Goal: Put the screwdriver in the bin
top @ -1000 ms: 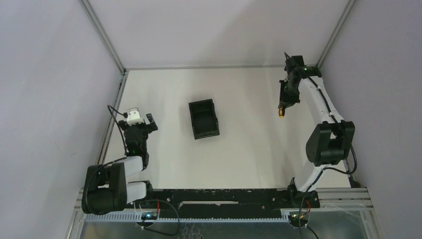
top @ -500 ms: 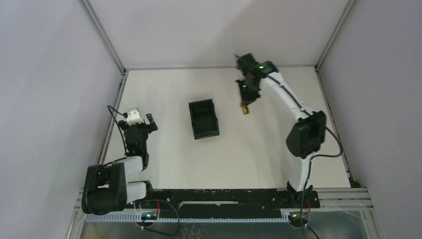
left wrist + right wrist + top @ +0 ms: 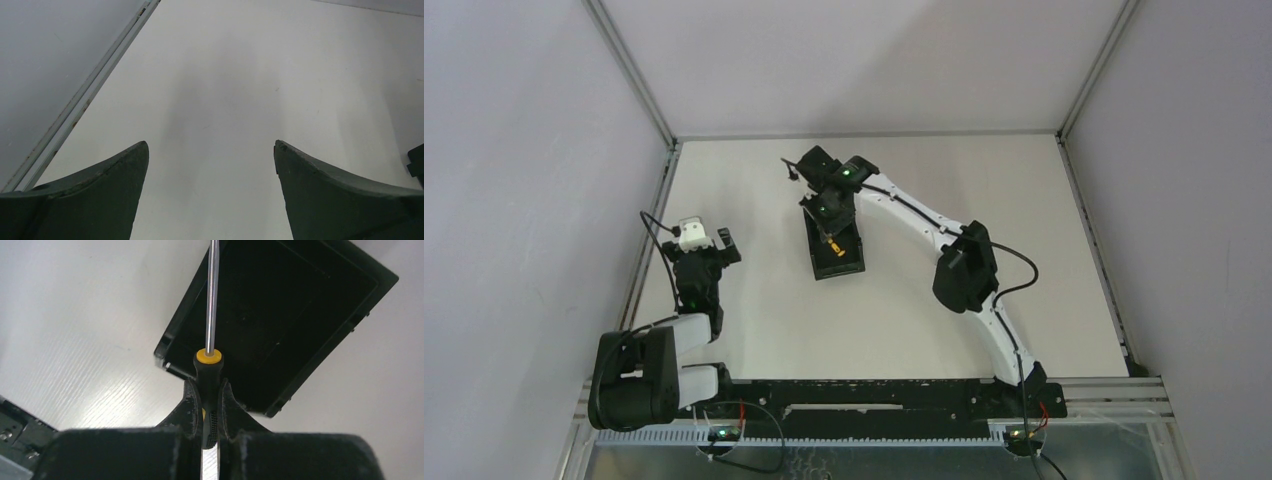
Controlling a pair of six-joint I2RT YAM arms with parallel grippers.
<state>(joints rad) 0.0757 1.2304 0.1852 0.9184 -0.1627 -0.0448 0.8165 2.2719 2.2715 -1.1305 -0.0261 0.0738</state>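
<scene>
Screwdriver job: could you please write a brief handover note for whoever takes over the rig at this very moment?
Left gripper: open, empty, low over the table on its left side.
Right gripper: shut on the screwdriver, gripping its handle.
Bin: mid-table, looks empty; the shaft reaches over it.
Done: screwdriver picked up and brought to the bin.
Left: lower it in, open the jaws, pull back.
</scene>
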